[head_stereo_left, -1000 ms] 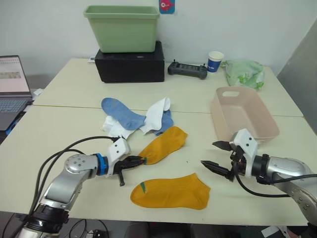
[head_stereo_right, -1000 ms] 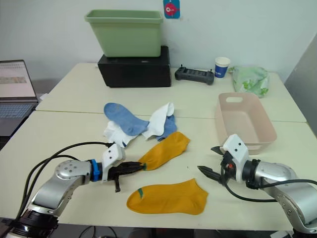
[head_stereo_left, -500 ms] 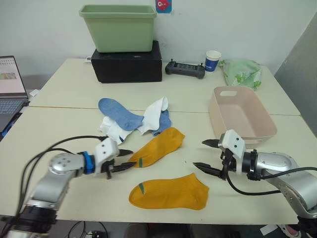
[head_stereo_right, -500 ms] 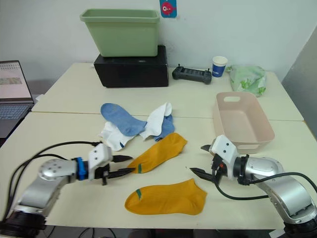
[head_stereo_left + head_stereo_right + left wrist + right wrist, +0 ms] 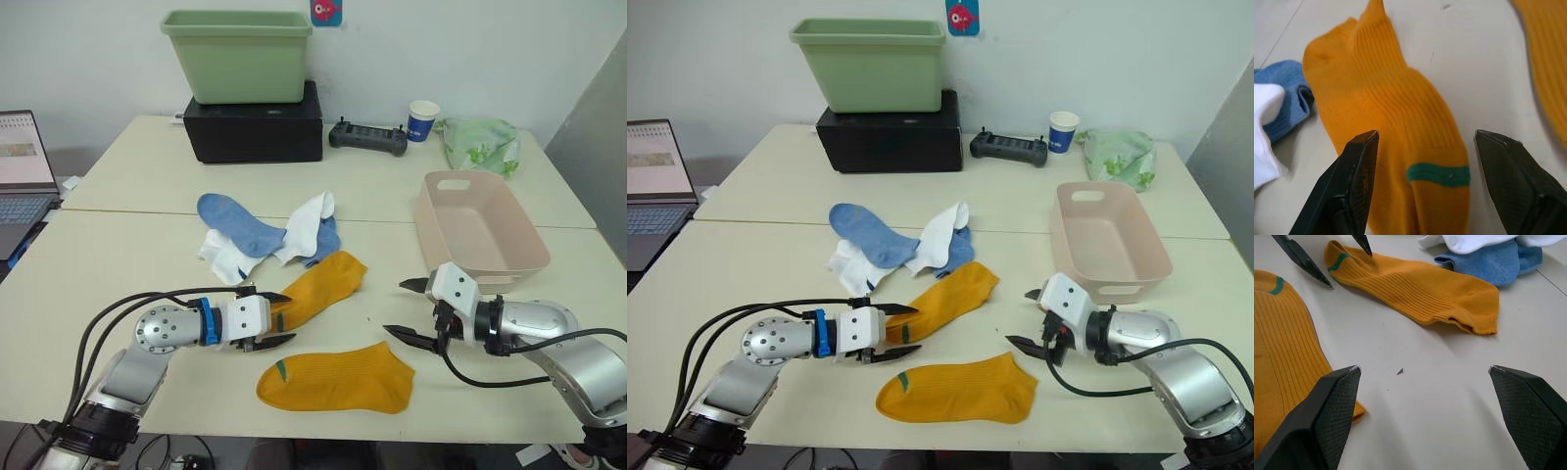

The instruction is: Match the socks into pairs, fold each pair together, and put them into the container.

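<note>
Left gripper [image 5: 277, 318]: fingers spread apart, straddling the toe end of the upper mustard-yellow ribbed fabric sock [image 5: 318, 286] on the cream table [image 5: 118, 255]. Right gripper [image 5: 407, 309]: fingers spread, empty, between the lower mustard-yellow sock [image 5: 338, 378] and the pale pink rectangular plastic tub [image 5: 480, 235].

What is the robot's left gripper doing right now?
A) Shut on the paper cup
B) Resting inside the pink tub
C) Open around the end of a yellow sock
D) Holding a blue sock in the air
C: the left gripper is open, its fingers either side of the green-striped end of a yellow sock lying on the table.
</note>
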Controlling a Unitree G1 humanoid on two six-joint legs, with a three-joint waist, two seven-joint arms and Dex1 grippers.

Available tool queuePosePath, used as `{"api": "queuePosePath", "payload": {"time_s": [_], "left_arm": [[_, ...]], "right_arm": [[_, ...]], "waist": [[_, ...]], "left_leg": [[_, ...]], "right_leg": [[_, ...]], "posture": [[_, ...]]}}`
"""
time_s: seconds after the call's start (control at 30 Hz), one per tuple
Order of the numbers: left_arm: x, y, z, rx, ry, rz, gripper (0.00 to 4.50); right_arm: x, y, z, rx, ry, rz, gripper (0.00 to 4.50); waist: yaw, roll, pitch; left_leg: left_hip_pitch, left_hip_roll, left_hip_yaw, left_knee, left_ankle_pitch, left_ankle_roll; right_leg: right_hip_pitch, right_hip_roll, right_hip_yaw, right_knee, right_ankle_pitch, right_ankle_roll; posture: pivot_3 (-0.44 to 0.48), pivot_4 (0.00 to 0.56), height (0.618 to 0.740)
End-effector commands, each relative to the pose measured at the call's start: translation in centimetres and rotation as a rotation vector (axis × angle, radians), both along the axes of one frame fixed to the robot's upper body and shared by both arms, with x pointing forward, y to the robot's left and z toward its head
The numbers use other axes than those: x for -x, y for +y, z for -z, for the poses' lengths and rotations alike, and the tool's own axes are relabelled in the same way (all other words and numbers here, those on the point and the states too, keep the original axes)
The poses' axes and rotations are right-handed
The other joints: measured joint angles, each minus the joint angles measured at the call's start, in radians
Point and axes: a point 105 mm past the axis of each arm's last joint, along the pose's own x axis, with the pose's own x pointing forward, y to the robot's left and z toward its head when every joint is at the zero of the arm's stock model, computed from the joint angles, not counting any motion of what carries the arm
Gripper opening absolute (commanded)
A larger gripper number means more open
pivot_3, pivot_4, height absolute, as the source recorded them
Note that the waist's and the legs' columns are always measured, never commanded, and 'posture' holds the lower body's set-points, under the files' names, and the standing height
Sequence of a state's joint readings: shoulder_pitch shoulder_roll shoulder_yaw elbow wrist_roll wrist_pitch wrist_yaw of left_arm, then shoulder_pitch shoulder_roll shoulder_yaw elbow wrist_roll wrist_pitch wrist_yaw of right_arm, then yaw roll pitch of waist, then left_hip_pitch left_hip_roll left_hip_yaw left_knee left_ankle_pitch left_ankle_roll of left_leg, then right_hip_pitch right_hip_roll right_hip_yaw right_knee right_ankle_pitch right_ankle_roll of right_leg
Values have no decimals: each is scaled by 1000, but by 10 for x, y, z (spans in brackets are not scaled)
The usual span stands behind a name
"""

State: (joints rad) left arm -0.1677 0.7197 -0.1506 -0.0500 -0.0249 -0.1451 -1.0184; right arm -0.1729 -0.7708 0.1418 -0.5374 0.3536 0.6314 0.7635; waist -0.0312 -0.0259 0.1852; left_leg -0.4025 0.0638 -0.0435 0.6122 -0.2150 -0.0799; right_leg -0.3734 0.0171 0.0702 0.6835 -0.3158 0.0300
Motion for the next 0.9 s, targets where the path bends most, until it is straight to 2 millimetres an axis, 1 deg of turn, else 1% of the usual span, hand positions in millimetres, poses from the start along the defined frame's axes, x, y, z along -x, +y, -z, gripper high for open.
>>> {"api": "queuePosePath", "payload": {"time_s": [0.03, 0.07, 0.1, 0.13, 0.23, 0.33, 0.37, 0.43, 0.57, 0.6, 0.67, 0.8, 0.9], "left_arm": [[-3, -6, 2, -26, -23, 7, 2871], [-3, -5, 5, -38, -24, 4, 2661], [-4, -4, 6, -46, -24, 3, 2359], [-3, -3, 5, -48, -28, 3, 2079], [-2, 1, 4, -53, -49, 6, 1058], [-2, 3, 2, -54, -52, -1, 106], [-2, 5, 1, -55, -59, -6, 18], [-3, 8, 0, -58, -67, -12, 18], [-4, 11, -1, -58, -76, -22, 18], [-4, 11, -1, -58, -77, -24, 1], [-3, 12, -2, -58, -79, -23, 0], [-3, 12, -4, -54, -82, -19, 0], [-4, 12, -6, -50, -84, -18, 0]], "right_arm": [[-7, 5, -10, 5, -82, -13, 4500], [-10, 5, -9, 21, -104, -17, 4500], [-12, 6, -9, 33, -119, -20, 4500], [-20, 6, -7, 85, -169, -19, 4500], [-39, 9, -1, 246, -328, -59, 4500], [-50, 16, 2, 328, -424, -123, 4500], [-55, 20, 3, 357, -464, -147, 4500], [-61, 33, 8, 383, -527, -210, 4500], [-63, 51, 17, 358, -547, -276, 4500], [-64, 54, 17, 347, -550, -279, 4323], [-67, 57, 16, 354, -579, -300, 3919], [-67, 59, 16, 354, -600, -342, 2569], [-66, 61, 16, 351, -607, -370, 1467]], "waist": [[0, 0, 0], [0, 0, 0], [0, 0, 0], [0, 0, 0], [-3, 0, 0], [-2, 0, 0], [-2, 0, 0], [-4, 0, 0], [-2, 0, 0], [-1, 0, 0], [-1, 0, 0], [-1, 0, 0], [-1, 0, 0]], "left_leg": [[0, 0, 0, 0, 0, 0], [0, 0, 0, 0, 0, 0], [0, -1, 0, 0, 0, 0], [1, -1, 0, 0, 0, 0], [2, -1, 1, 1, 1, 1], [2, 0, 2, 1, 1, 1], [2, 0, 2, 1, 1, 1], [2, 0, 2, 0, 1, 2], [2, 0, 2, 1, 1, 1], [2, 0, 2, 0, 1, 2], [2, 0, 2, 1, 1, 2], [2, 0, 2, 1, 1, 1], [2, 0, 2, 1, 1, 2]], "right_leg": [[0, 0, 0, 0, 0, 0], [0, 0, 0, 0, 0, 0], [0, 0, 0, 0, 0, 0], [0, 0, 0, 1, 0, 0], [0, 0, 1, 3, 1, 0], [-1, 0, 1, 5, 0, -1], [-1, 0, 1, 5, 0, -1], [-2, 0, 1, 6, 0, -1], [-2, 0, 1, 8, 0, -1], [-3, 0, 1, 8, 2, -4], [-2, 0, 1, 9, 2, -5], [-2, 0, 1, 10, 2, -5], [-3, 0, 1, 11, 2, -5]], "posture": [[0, 150, 730], [0, 150, 730], [0, 150, 730], [0, 150, 730], [0, 150, 730], [0, 150, 730], [0, 150, 730], [0, 150, 730], [0, 150, 730], [0, 150, 730], [0, 150, 730], [0, 150, 730], [0, 150, 730]]}}
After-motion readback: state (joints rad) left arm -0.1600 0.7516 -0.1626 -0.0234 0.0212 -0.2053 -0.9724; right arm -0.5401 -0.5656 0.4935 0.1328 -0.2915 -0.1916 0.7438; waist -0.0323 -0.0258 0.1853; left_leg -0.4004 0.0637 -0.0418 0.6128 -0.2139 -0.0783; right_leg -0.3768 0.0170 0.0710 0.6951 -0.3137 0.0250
